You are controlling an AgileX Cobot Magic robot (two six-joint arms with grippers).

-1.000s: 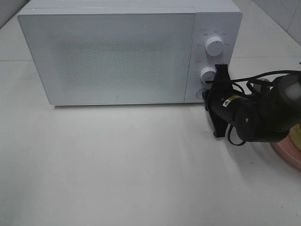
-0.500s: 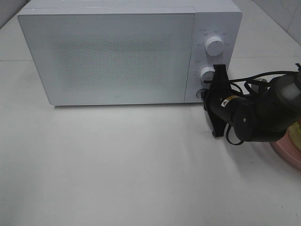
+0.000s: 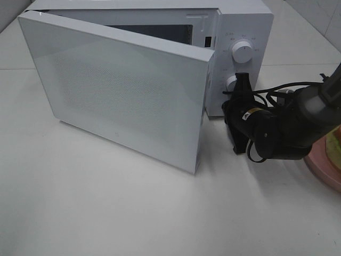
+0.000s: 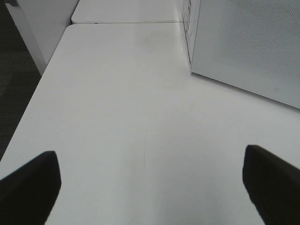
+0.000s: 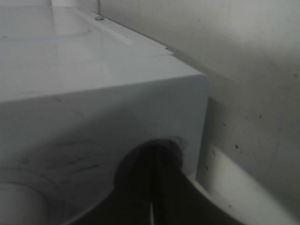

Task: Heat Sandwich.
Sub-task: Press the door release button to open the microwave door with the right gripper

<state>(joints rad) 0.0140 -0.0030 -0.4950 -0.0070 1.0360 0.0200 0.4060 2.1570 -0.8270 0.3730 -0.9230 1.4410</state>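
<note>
Microwave (image 3: 242, 26) door (image 3: 122, 90) stands ajar, sandwich waits at right

At left, our left gripper (image 4: 150, 187) hovers over the white table (image 3: 106, 213), fingers spread wide and empty. Our right gripper (image 5: 157, 159), fingers pressed together, touches the low near corner of the control panel (image 3: 240, 66). At far right the sandwich (image 3: 335, 143) sits on a pink plate (image 3: 322, 170), mostly hidden.

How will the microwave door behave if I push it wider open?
The microwave door looks like a rigid flat panel hinged on its left edge, so it should swing, not flex. It stands ajar, so a light push near the free edge likely suffices. The microwave sits on a smooth white table and might slide under a hard shove.
</note>
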